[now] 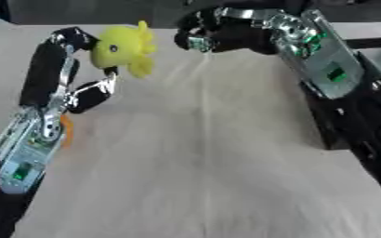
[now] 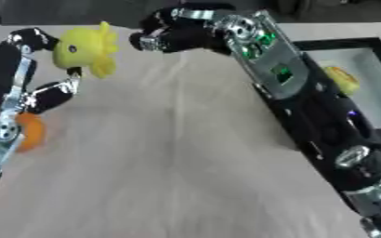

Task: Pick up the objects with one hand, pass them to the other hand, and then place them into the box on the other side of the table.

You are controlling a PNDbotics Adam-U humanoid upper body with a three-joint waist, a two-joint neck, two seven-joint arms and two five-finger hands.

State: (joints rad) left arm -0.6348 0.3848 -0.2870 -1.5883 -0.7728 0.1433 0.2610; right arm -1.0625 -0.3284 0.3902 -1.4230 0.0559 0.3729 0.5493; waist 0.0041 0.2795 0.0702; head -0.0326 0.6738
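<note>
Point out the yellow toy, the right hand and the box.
yellow toy (image 1: 121, 46), left eye view, on its round body.
right hand (image 1: 206, 35), left eye view, on its curled dark fingers.
box (image 2: 340, 44), right eye view, on its black far rim.

Your soft, matt yellow plush toy (image 1: 122, 48) sits above the creased beige cloth covering the bench (image 1: 210, 158); beside it, both arms show glossy black plastic and shiny silver metal.

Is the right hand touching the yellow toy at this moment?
Apart. In the left eye view, bare cloth shows between the right hand and the yellow toy, which the left hand pinches.
</note>
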